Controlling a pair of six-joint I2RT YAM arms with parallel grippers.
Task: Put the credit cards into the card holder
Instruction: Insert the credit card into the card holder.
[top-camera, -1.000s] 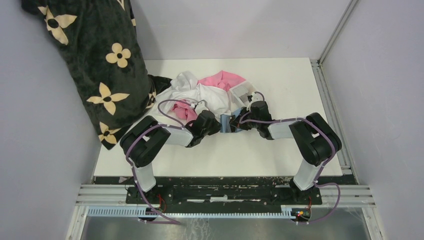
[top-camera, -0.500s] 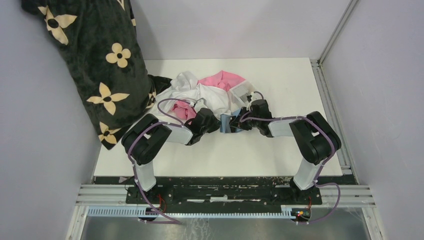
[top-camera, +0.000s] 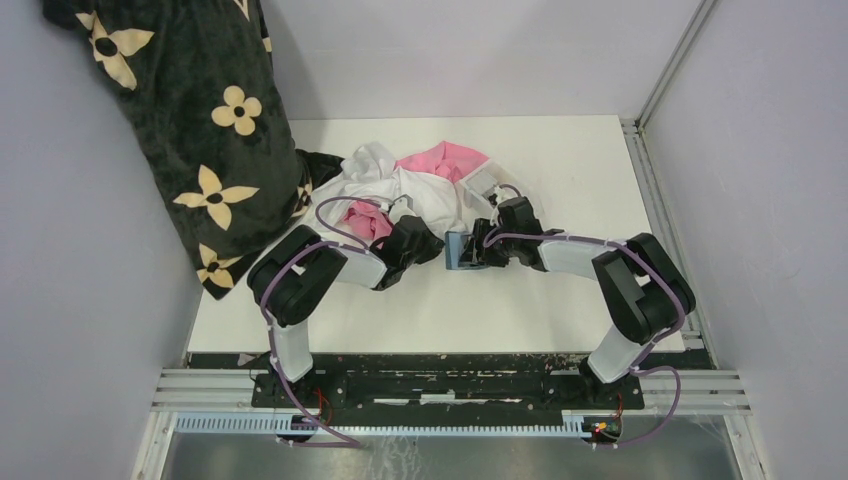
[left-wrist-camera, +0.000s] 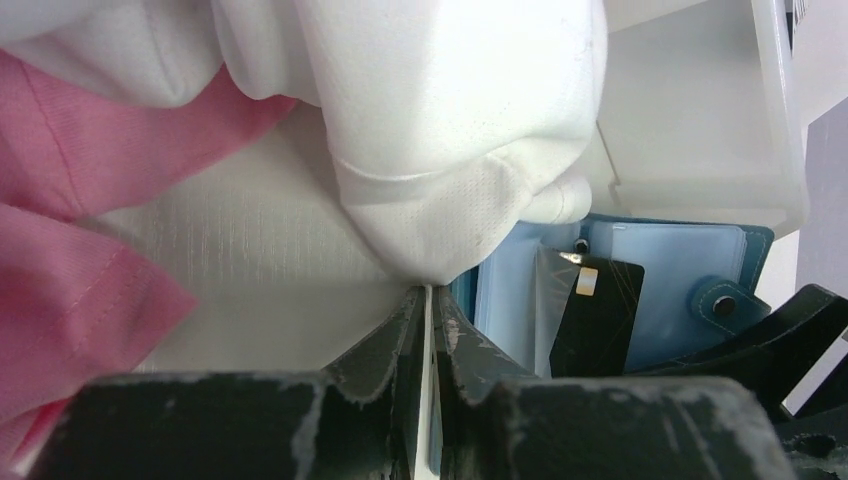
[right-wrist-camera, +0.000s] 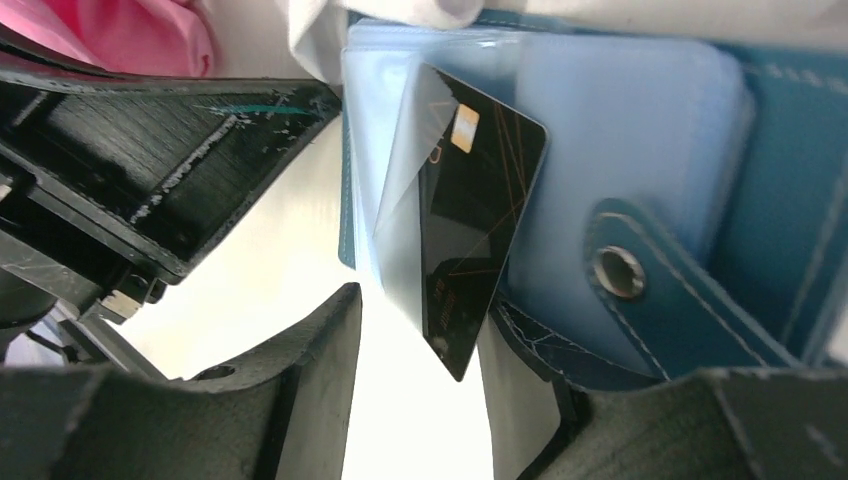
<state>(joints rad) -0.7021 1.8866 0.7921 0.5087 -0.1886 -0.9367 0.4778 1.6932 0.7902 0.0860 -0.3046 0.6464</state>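
The teal-blue card holder (top-camera: 461, 248) lies open on the white table between my two grippers. A dark credit card (right-wrist-camera: 478, 250) with a gold chip sits tilted, partway into a clear inner sleeve of the card holder (right-wrist-camera: 780, 190). Its lower corner hangs between the fingers of my right gripper (right-wrist-camera: 420, 345), which stands open without touching it. My left gripper (left-wrist-camera: 430, 305) is shut at the edge of the card holder (left-wrist-camera: 690, 290), just under a fold of white cloth. The same card (left-wrist-camera: 597, 318) shows in the left wrist view. Seen from above, the left gripper (top-camera: 438, 250) and right gripper (top-camera: 480, 254) flank the holder.
A heap of white and pink clothes (top-camera: 410, 185) lies right behind the holder and presses against the left fingers. A clear plastic tray (left-wrist-camera: 700, 130) stands just beyond it. A black blanket with cream flowers (top-camera: 190, 130) hangs over the table's left side.
My right gripper has opened and let go of the card, which stays in the sleeve. The right arm has shifted slightly right. The left gripper stays shut.
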